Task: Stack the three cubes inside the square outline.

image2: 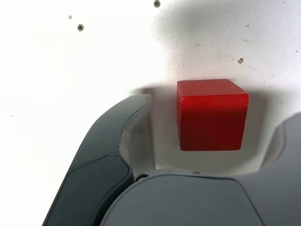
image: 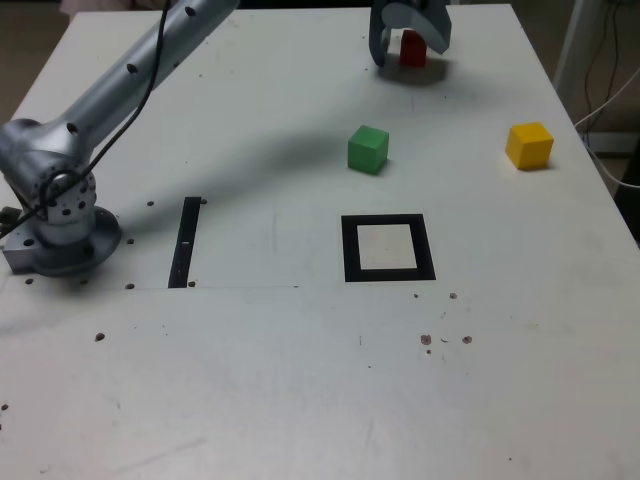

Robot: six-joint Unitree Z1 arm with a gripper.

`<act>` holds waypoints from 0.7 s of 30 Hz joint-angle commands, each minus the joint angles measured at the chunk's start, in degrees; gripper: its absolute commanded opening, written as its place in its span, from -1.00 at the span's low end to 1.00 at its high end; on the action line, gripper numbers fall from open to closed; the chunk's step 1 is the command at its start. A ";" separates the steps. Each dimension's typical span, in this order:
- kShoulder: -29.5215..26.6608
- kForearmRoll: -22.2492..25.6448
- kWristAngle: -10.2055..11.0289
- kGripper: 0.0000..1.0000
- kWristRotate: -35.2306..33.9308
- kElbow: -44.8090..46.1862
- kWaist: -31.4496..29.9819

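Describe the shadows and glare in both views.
Exterior view: soft, blurry arm shadow on the table, short shadows by the green cube and yellow cube. Wrist view: tabletop washed out white on one side, shadow around the red cube.

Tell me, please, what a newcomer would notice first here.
The bright red cube, between the gripper's open jaws near the table's far edge. Then, in the exterior view, the green cube just behind the black square outline and the yellow cube toward the right.

We stood in what looked like a robotics lab. A jointed silver-grey metal arm (image: 125, 85) rose from a scuffed white tabletop (image: 250, 380).
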 commanded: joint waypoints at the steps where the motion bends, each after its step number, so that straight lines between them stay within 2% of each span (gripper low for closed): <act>1: 0.33 0.17 0.21 0.53 -0.17 -1.59 -0.14; 4: 0.33 0.19 0.27 0.33 -0.49 -1.76 -0.19; 8: 0.26 -0.04 0.04 -0.08 -0.48 -2.18 -0.35; 11: 0.25 -0.24 -0.22 -0.30 -0.15 -2.34 -0.55; 21: 0.26 0.06 -0.32 -0.34 -0.06 -2.30 -0.90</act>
